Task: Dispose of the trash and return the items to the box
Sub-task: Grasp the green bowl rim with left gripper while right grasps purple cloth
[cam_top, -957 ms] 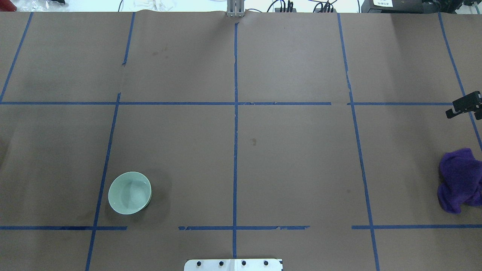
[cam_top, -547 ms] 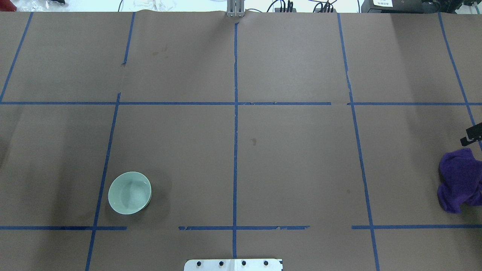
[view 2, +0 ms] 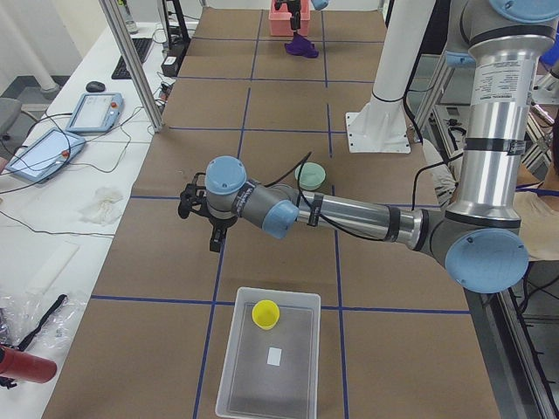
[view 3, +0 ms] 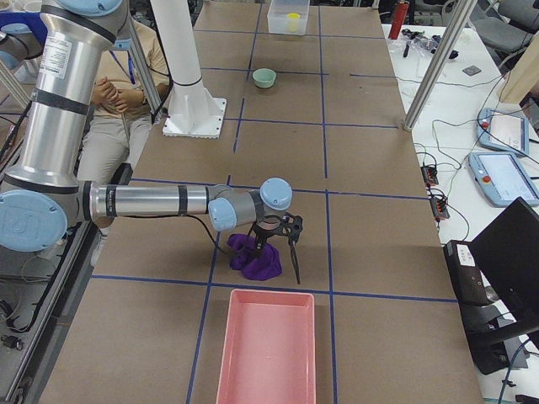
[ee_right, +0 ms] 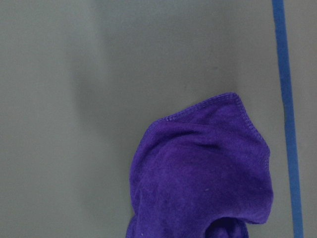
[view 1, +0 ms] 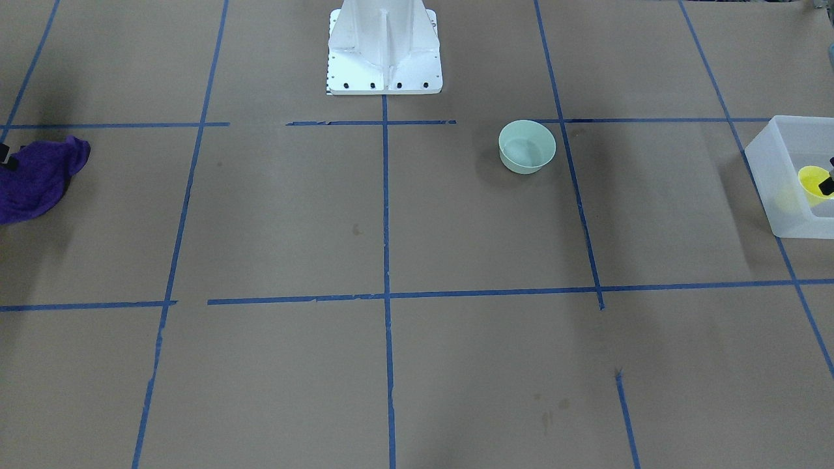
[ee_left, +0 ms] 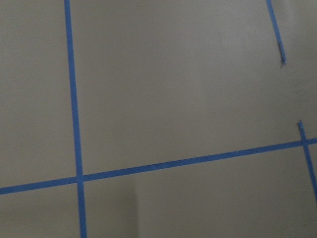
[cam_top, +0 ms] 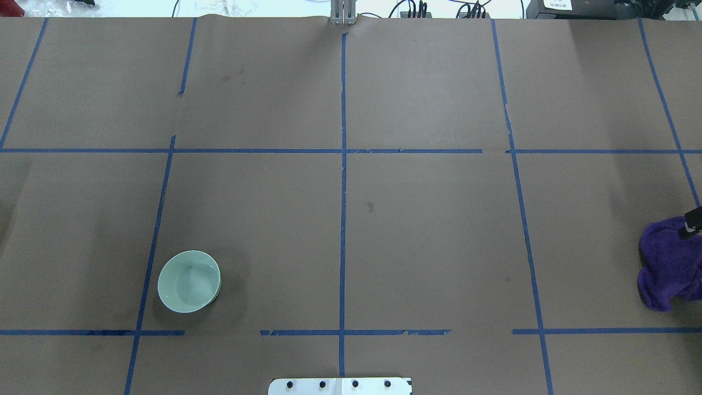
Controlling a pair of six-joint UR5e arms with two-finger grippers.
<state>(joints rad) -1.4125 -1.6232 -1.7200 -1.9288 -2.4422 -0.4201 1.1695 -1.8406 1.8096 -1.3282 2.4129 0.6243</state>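
Note:
The mint-green bowl (cam_top: 189,281) stands upright on the table on my left side; it also shows in the front view (view 1: 526,146). The yellow cup (view 2: 265,314) lies inside the frosted box (view 2: 271,371) at the table's left end, and shows there in the front view (view 1: 811,181). My left gripper (view 2: 201,229) hangs empty above the table between box and bowl, its fingers apart. My right gripper (view 3: 261,239) is open, just above a crumpled purple cloth (view 3: 257,257). Only its tip shows in the overhead view (cam_top: 690,225).
A pink tray (view 3: 268,349) lies at the table's right end, just beyond the purple cloth (cam_top: 669,266). The white robot base (view 1: 384,49) stands mid-table on the robot's side. Blue tape lines cross the brown paper.
My right gripper has moved from beyond the purple cloth toward the robot's side and now sits over the cloth's far edge. The bowl and cloth have not moved.

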